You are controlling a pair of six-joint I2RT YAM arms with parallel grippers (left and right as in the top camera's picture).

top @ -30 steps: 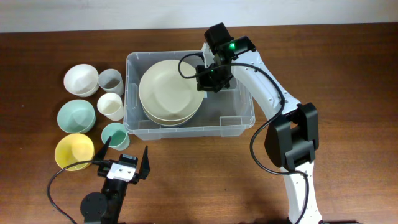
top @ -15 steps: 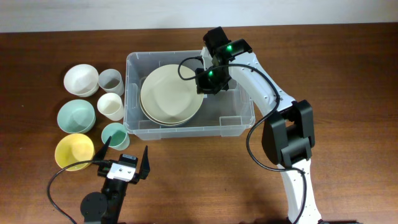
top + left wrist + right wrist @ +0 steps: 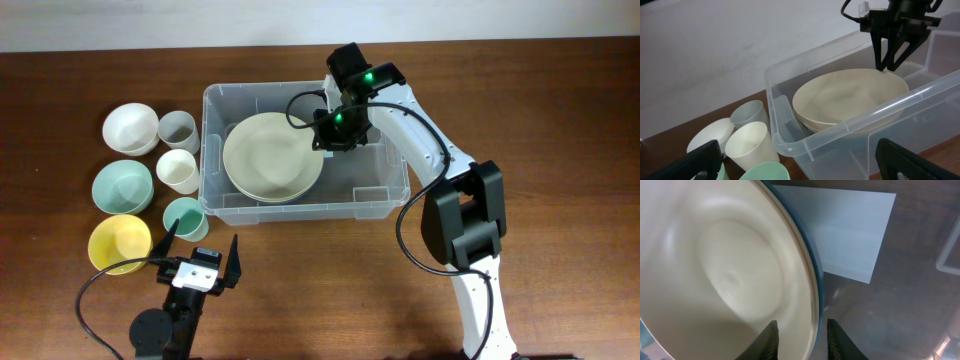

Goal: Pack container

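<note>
The dark wooden counter fills the overhead view. The container, a clear rectangular bin, stands on it in the upper middle of the frame, its long sides running left to right. The white and black right arm rises from the lower right and bends over the container's right half.

Inside the container, toward its left end, lies a stack of cream plates. The floor of the right end is bare.

Left of the container and apart from it, three bowls sit in a column on the counter: a white bowl at the top, a mint bowl below it and a yellow bowl lowest. Between the bowls and the container stand a grey cup, a cream cup and a green cup, the last just beside the container's lower left corner.

The right claw points down at the right edge of the top plate. Its fingers are parted a little, with the plate's rim between them, and neither is seen pressing on it. The left claw sits low at the bottom left of the frame, spread wide and holding nothing.

A white label lies on the container's bottom beside the plates.
</note>
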